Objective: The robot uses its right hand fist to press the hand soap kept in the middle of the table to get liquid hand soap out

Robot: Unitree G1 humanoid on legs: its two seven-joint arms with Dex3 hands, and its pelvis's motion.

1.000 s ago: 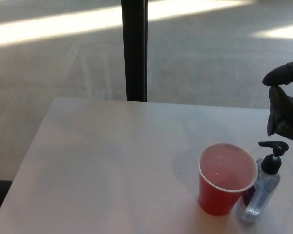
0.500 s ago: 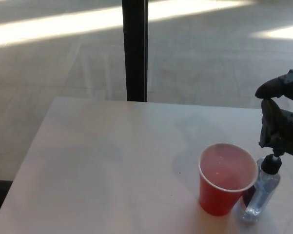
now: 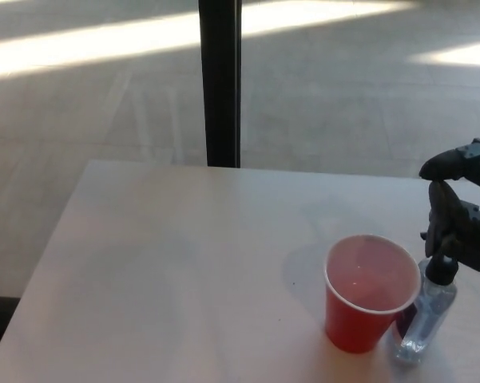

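Note:
A clear hand soap bottle [image 3: 428, 317] with a black pump stands near the table's right front, touching a red plastic cup [image 3: 358, 313] on its left. My right hand [image 3: 460, 217] comes in from the right edge, curled shut into a fist. It sits on top of the pump, whose spout it hides but for the tip; only the pump's black collar shows below it. The cup is upright and looks empty. My left hand does not show.
The white table [image 3: 184, 263] stretches left and forward from the cup. A black post [image 3: 220, 80] rises behind its far edge, with grey floor and bright sun stripes beyond. The table's right side runs out of the picture.
My right hand has come down and a little left, from above and right of the bottle onto its pump, now covering most of the spout. Cup and bottle have stayed in place.

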